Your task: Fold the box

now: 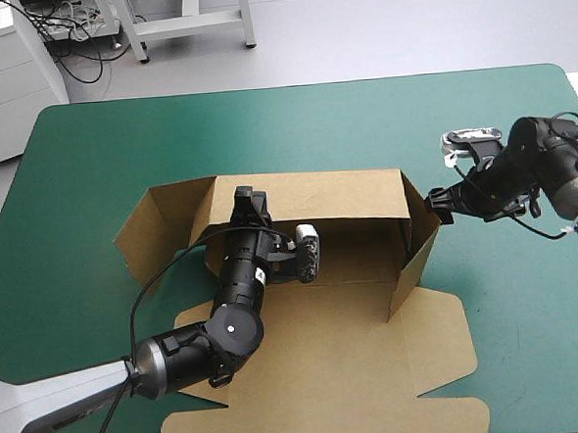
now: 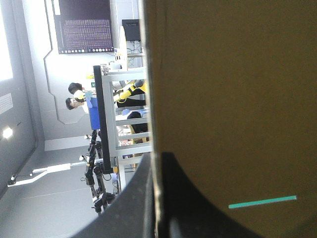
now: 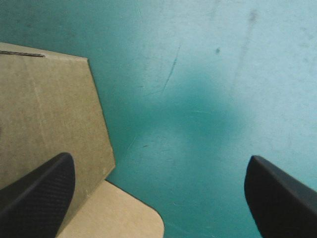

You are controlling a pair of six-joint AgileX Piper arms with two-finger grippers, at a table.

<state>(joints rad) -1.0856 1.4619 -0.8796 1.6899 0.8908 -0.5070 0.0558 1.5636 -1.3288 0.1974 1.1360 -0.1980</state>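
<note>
Well, the counter (image 1: 293, 128) under its teal-green cover fills most of the high view, and the brown box (image 1: 302, 275) sits at the middle of the frame, reaching down to the bottom edge. It is part-way up. The long back wall (image 1: 307, 196) stands across the centre. The right wall (image 1: 415, 268) is raised at the right of centre, leaning a little outward. The left wall (image 1: 148, 235) is splayed out toward the left, only half lifted. The lid panel (image 1: 357, 369), with its rounded tabs, lies flat on the cover in the lower middle of the frame.

My left tool (image 1: 251, 197) comes up from the lower left and meets the top edge of the back wall near its left end. In its wrist view the box (image 2: 233, 99) is a broad brown sheet standing edge-on between my black fingers, so my left tool (image 2: 157, 193) is clamped on that wall. A thin teal-green line shows through a slit (image 2: 262, 201) in the board beside it.

My right tool (image 1: 438, 205) sits at the right of the frame, just beside the upper corner of the right wall. In its wrist view my right tool (image 3: 159, 161) is spread wide with bare cover between the fingers. A flap of the box (image 3: 49, 114) lies by one fingertip (image 3: 47, 193); I cannot tell whether they touch.
</note>
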